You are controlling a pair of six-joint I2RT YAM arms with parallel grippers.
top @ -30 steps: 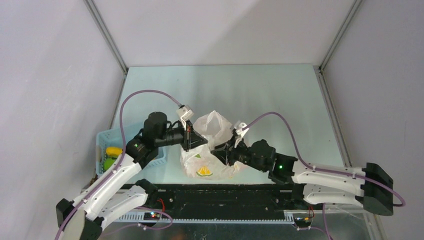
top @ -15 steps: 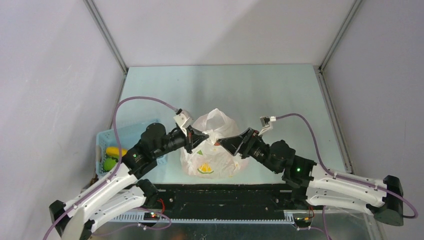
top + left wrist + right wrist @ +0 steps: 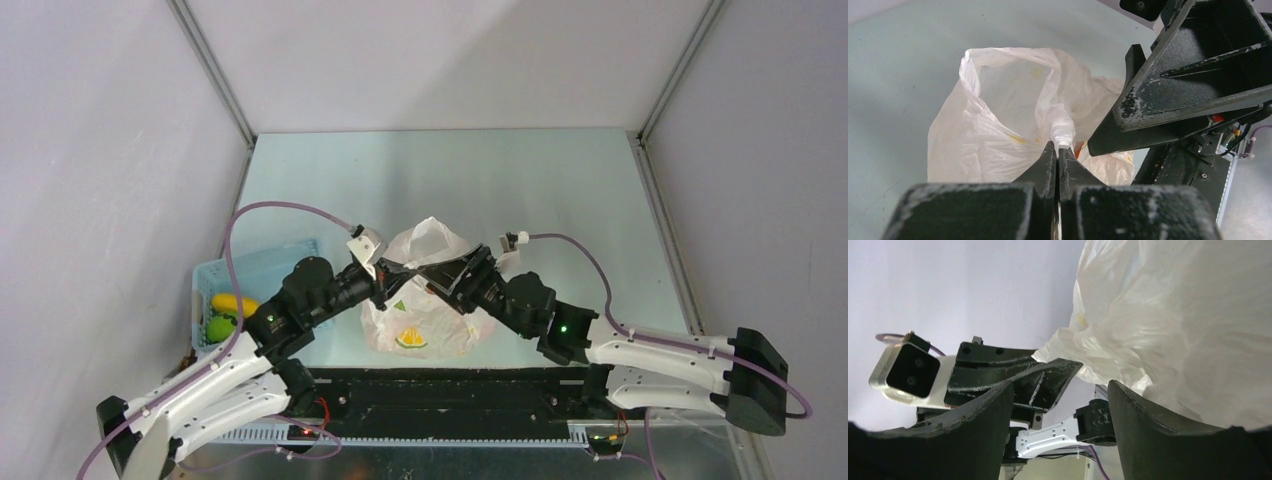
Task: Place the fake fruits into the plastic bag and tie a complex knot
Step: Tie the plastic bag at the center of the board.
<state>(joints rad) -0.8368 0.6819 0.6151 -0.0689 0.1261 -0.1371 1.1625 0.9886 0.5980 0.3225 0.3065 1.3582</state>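
Observation:
The plastic bag [image 3: 418, 318] sits on the table between my arms, its mouth loop standing up at the back. It also shows in the left wrist view [image 3: 998, 125] and the right wrist view [image 3: 1193, 320]. My left gripper [image 3: 406, 283] [image 3: 1058, 148] is shut on a twisted white handle strip [image 3: 1063, 129] of the bag. My right gripper [image 3: 434, 284] [image 3: 1058, 395] is open, right beside the left fingers, with nothing between its fingers [image 3: 1153, 415]. A bit of orange fruit [image 3: 1079, 149] shows through the bag. No finished knot shows.
A light blue slatted basket [image 3: 262, 272] stands at the left by the left arm, with a long yellow fruit [image 3: 231, 302] and a green one [image 3: 219, 327] in it. The black rail [image 3: 450, 392] runs along the near edge.
My right gripper rose a little, staying close to the left fingers. My left gripper kept its hold on the strip and rose slightly.

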